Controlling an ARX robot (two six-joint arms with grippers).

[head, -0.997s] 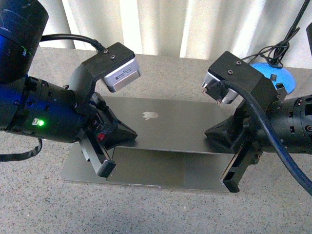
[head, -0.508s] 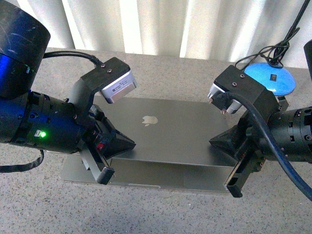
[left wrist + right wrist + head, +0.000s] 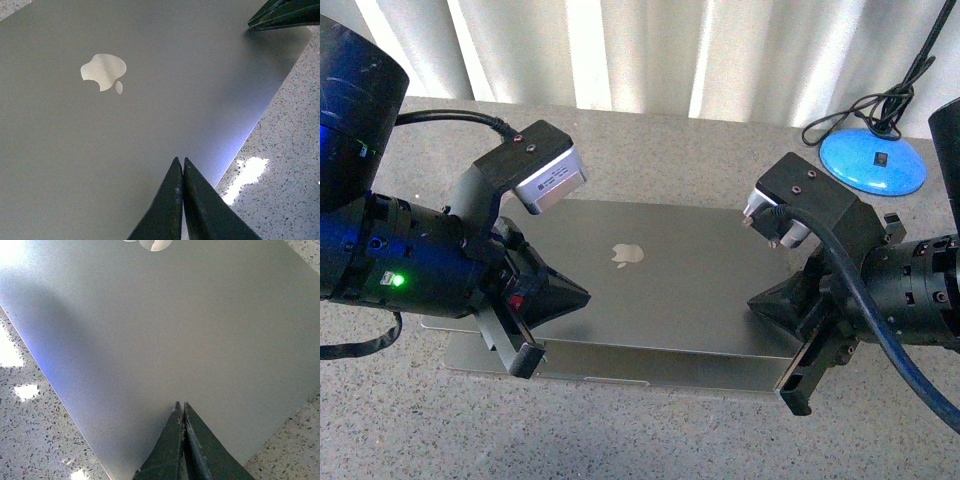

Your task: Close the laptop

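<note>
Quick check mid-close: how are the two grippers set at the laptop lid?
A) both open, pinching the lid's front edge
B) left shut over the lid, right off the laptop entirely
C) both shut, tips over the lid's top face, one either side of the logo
C: the left gripper and the right gripper each have their fingers closed to a point over the laptop lid, flanking the apple logo. Both wrist views show the same.

The laptop (image 3: 650, 270) lies on a speckled table (image 3: 650, 430), its grey lid tilted low over the base and its apple logo (image 3: 628, 254) facing up. The left gripper (image 3: 582, 295) and the right gripper (image 3: 757, 300), each with fingers pressed into a point, rest at opposite sides of the lid. A blue disc (image 3: 873, 160) with a black cable sits far right, before a pale curtain (image 3: 650, 50).
</note>
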